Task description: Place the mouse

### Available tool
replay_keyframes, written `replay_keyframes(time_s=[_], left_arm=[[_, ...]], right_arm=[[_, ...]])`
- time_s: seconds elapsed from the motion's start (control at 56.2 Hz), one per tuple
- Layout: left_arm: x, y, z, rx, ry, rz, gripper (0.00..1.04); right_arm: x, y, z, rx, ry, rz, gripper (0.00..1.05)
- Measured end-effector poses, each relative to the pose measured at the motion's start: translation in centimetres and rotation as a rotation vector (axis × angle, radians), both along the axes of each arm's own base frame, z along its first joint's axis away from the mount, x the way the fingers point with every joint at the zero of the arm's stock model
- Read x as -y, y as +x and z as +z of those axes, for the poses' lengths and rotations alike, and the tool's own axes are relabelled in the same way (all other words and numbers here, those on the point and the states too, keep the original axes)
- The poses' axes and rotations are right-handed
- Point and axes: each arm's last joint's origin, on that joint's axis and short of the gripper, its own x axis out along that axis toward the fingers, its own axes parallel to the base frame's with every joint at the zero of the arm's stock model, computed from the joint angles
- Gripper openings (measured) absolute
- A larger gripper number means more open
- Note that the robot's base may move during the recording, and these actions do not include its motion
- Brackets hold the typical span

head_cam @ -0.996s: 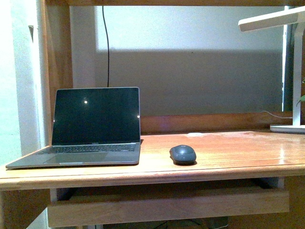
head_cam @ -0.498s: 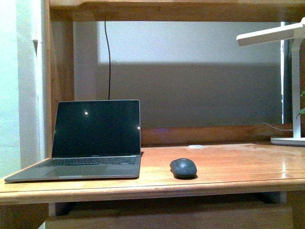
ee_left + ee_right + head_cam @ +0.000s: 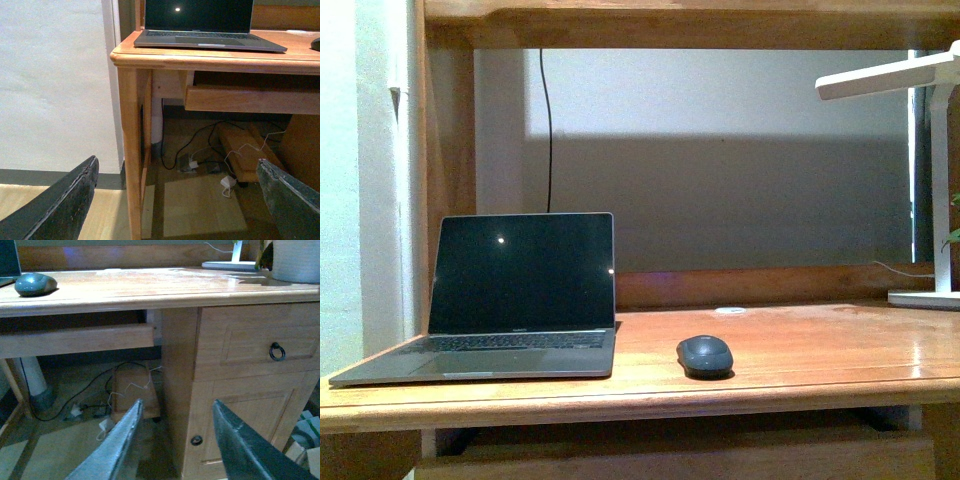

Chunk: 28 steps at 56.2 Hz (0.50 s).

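The wooden desk [image 3: 790, 345] stands above and ahead of both grippers. The open laptop [image 3: 510, 290] rests on the desk, above the left gripper [image 3: 175, 200]. The mouse [image 3: 704, 354] lies on the desk just beside the laptop, well above and apart from the right gripper [image 3: 172, 440]. Both grippers are wide open and hold nothing, low before the desk.

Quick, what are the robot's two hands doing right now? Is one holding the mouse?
Left gripper: open, holding nothing.
Right gripper: open, holding nothing.
The mouse sits on the desk, in neither.
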Motion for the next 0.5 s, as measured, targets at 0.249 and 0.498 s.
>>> replay_keyframes(time_s=[0.249, 0.498], left_arm=[[0.00, 0.00, 0.00, 0.000, 0.000, 0.000, 0.97], [0.00, 0.00, 0.00, 0.000, 0.000, 0.000, 0.97]], right_arm=[[0.00, 0.00, 0.00, 0.000, 0.000, 0.000, 0.88], [0.00, 0.00, 0.00, 0.000, 0.000, 0.000, 0.97]])
